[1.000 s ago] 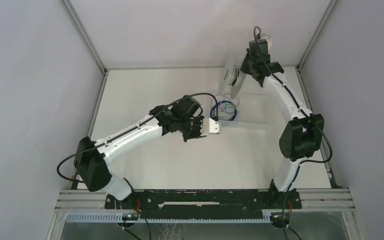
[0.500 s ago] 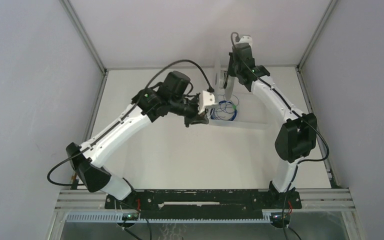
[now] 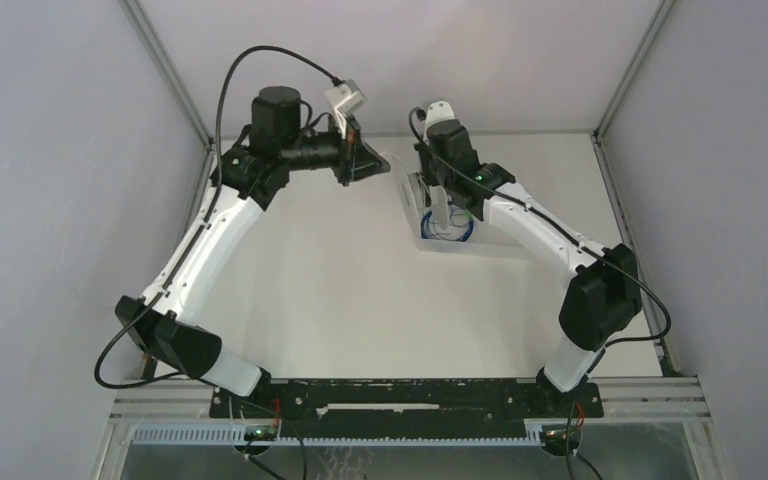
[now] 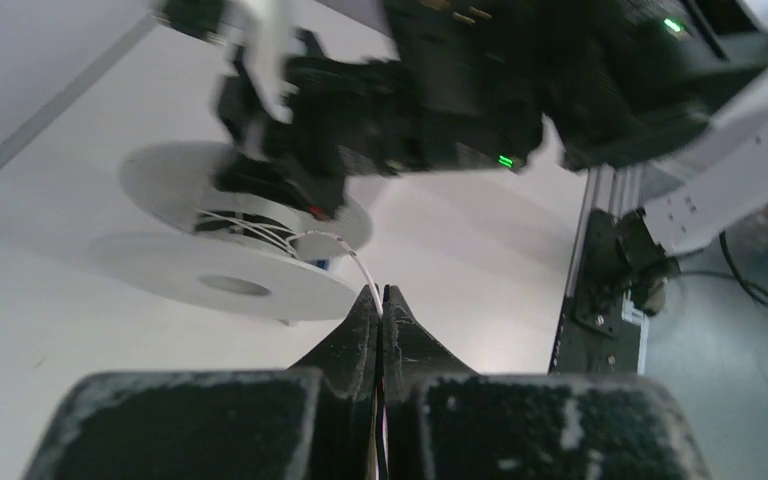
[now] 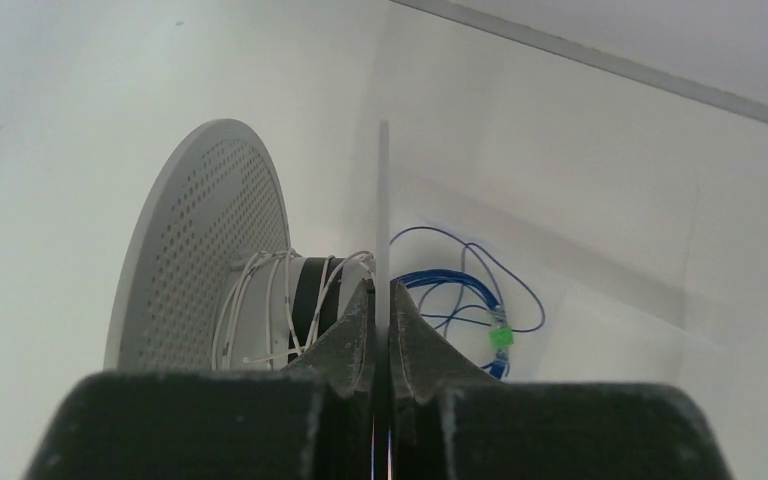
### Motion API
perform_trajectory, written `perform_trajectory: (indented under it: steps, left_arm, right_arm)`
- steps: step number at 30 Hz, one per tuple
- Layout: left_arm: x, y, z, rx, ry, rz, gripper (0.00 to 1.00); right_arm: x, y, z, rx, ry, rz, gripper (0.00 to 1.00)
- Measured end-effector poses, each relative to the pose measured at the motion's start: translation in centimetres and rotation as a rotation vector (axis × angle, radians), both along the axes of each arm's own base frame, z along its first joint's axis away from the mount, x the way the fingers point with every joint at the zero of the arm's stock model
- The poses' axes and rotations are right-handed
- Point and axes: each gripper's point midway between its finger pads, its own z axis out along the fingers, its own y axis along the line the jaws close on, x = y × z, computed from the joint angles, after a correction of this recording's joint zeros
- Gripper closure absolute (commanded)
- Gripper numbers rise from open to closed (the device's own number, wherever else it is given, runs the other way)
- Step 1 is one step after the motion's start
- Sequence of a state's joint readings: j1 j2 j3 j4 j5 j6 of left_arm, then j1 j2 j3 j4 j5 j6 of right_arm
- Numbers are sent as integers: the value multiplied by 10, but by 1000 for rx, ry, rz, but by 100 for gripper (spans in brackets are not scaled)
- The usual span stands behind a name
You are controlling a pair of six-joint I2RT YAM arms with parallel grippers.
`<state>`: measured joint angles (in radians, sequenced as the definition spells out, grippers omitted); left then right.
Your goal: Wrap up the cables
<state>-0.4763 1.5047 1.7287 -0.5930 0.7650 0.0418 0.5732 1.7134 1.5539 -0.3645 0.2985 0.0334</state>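
One pale cable (image 5: 260, 268): we count several hair-fine white turns wound on the hub of the spool (image 5: 200, 240), with a single run leaving it.
Free run: in the left wrist view it arcs off the hub and ends pinched at the tips of the left gripper (image 4: 381, 299).
Spool: two round flanges — one perforated, the other thin and seen edge-on from the right wrist; in the overhead view it overlaps the left end of the clear tray (image 3: 505, 247).
Right gripper (image 5: 381, 292): clenched on the rim of the thin flange, with the wound hub just beside its fingers.
Left gripper: clamped tight on the cable, raised near the back middle of the table (image 3: 360, 300) and close to the spool.
Blue cable (image 5: 457, 288): a loose coil with a green connector (image 5: 501, 338), lying in the tray beside the thin flange.
Tray: we make out faint transparent walls on the white table.
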Motion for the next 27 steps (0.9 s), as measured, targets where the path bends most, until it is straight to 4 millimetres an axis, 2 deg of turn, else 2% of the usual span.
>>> perform_trajectory:
  steps: [6, 11, 15, 21, 27]
  left_arm:
    - [36, 20, 12, -78, 42, 113, 100]
    - [66, 30, 6, -112, 93, 178, 99]
    - [90, 46, -8, -116, 143, 249, 100]
    - [125, 72, -29, -115, 189, 354, 100]
    - [141, 93, -58, -78, 219, 430, 100]
  right_arm:
    - [-28, 32, 13, 0, -29, 141, 100]
    - [-44, 46, 16, 13, -23, 235, 100]
    - [-57, 55, 19, 36, -6, 312, 100]
    - [-72, 62, 34, 95, -4, 400, 100]
    - [-76, 57, 43, 180, 29, 441, 100]
